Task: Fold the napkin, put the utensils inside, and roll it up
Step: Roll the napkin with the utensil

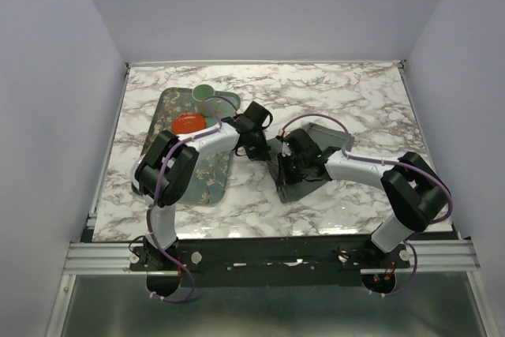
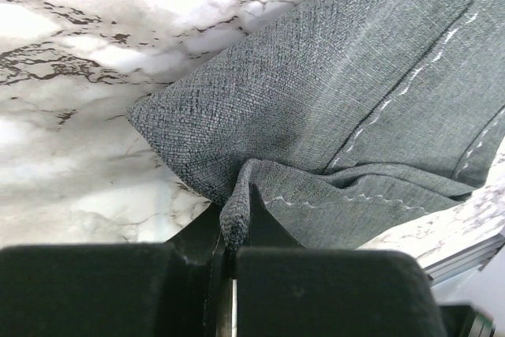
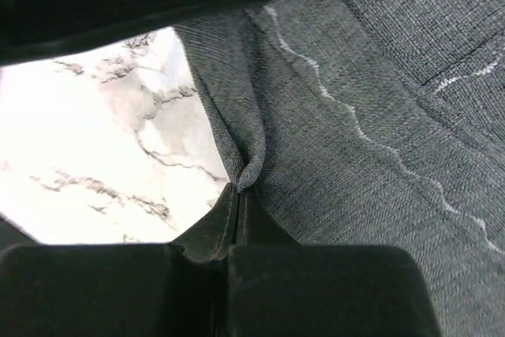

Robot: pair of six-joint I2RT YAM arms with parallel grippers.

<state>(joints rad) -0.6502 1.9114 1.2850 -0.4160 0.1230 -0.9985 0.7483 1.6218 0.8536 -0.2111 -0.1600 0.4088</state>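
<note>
On the marble table, left fingers and right fingers each pinch a fold of the grey napkin.

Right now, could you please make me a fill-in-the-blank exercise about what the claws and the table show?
1. The left claw is ____ on a fold of the napkin.
2. The table under the napkin has a ____ pattern.
3. In the top view, the tray lies to the ____ of the napkin.
Missing words: shut; marble; left.
</note>
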